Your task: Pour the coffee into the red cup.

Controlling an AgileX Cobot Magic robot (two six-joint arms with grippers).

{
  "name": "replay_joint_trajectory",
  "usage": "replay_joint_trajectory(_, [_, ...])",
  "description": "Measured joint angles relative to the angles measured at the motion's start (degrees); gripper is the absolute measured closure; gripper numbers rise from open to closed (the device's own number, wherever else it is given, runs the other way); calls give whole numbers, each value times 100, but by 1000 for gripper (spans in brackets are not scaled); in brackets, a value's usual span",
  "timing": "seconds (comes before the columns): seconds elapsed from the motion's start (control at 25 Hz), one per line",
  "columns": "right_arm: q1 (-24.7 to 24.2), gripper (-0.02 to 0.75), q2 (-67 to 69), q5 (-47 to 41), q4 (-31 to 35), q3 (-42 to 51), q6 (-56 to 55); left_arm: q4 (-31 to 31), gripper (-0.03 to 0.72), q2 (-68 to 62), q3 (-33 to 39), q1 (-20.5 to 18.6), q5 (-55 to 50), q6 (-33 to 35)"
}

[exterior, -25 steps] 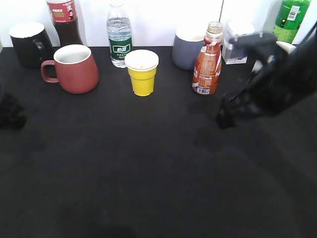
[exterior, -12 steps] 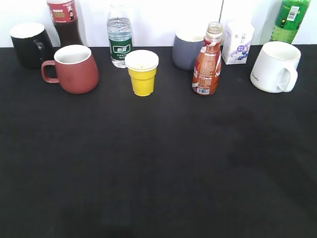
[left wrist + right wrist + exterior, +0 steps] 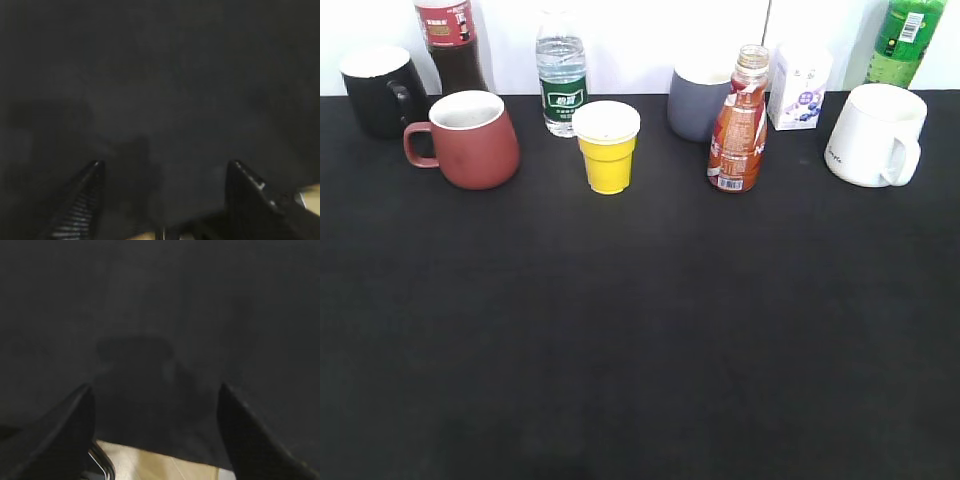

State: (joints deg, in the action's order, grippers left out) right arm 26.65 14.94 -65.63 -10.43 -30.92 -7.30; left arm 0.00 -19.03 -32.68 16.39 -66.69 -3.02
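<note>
Both arms are out of the wide shot right now, and each wrist camera looks down at mostly black cloth: the left gripper [image 3: 162, 172] has its fingers spread wide with nothing between them, and the right gripper [image 3: 155, 400] is spread and empty too. The coffee [image 3: 739, 122] stands upright toward the back of the table [image 3: 640, 330], right of centre, just in front of a grey cup [image 3: 696, 100], with a small white carton [image 3: 800, 88] near its right shoulder. Its neck looks uncapped, so I'd call it spill-prone; the thin plastic will likely give under a hard squeeze, and the wrap label may be slick. The pinched waist, below the neck, looks like the best place to hold. The red cup [image 3: 470, 140] sits well apart on the left, handle pointing left, its wide white mouth a generous target. Between them stand a yellow cup [image 3: 608, 148] and a water bottle [image 3: 562, 85], so the carry probably wants to swing forward over the open front of the cloth. A black mug [image 3: 382, 90] and a dark bottle [image 3: 452, 45] crowd behind the red one, and a white mug [image 3: 873, 135] stands off to the right.
</note>
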Motion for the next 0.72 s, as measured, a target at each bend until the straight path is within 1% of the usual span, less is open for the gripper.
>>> replay_joint_trajectory(0.2, [0, 147, -125, 476, 387, 207, 0, 0, 150, 0, 75, 0, 172, 0])
replay_joint_trajectory(0.36, [0, 147, -125, 508, 393, 212, 0, 0, 157, 0, 256, 0, 511, 0])
replay_joint_trajectory(0.72, [0, 147, -125, 515, 405, 212, 5, 65, 166, 0, 262, 0, 549, 0])
